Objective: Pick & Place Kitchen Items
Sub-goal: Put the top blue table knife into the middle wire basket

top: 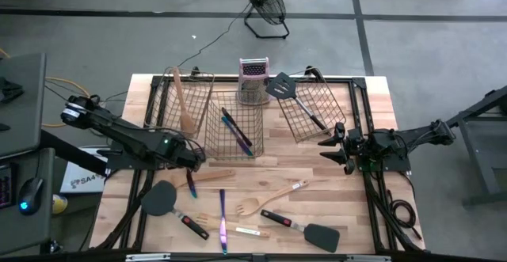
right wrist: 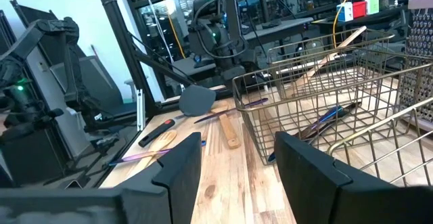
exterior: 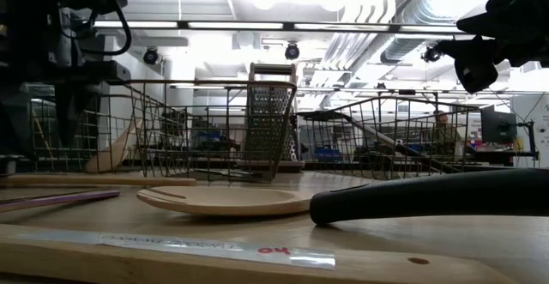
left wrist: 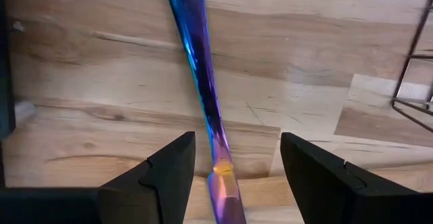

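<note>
Left gripper point(left wrist: 233, 176) is down over the slim iridescent piece point(top: 192, 184) lying on the table just off the middle basket's near-left corner. Fingers point(left wrist: 162, 176) stand apart, one each side of the shaft, nothing clamped yet. In the left wrist view the purple-blue shaft runs straight up the gap, so the approach looks lined up across the narrow axis: sensible, since a thin flat piece only gives a grip across its width.

Right gripper point(top: 339, 149) hangs at 3 o'clock on the table, beside the right basket point(top: 336, 119), fingers spread and empty. Reads as waiting.

Working outward from the left gripper:
- Wooden spatula point(top: 212, 176) touching or nearly touching the iridescent piece, toward 1 o'clock of it.
- Second iridescent piece point(top: 223, 218) at 6 o'clock on the table, lying front to back.
- Black spatula point(top: 168, 205) at 7 o'clock, red-black handle pointing toward the front edge.
- Wooden fork point(top: 268, 199) near table centre, a labelled wooden piece point(top: 252, 232) in front of it.
- Another black spatula point(top: 307, 231) at 5 o'clock.

Already sorted, by the look of it: wooden spoon in the left basket point(top: 162, 104), two iridescent pieces point(top: 236, 131) in the middle basket point(top: 214, 139), a black spatula point(top: 291, 94) in the right one. One kind per basket, so my guess is this piece is bound for the middle.

Box grater point(top: 253, 78) stands upright at 12 o'clock behind the baskets.

Risk: the wooden spatula sits close enough to get nudged on closing.
</note>
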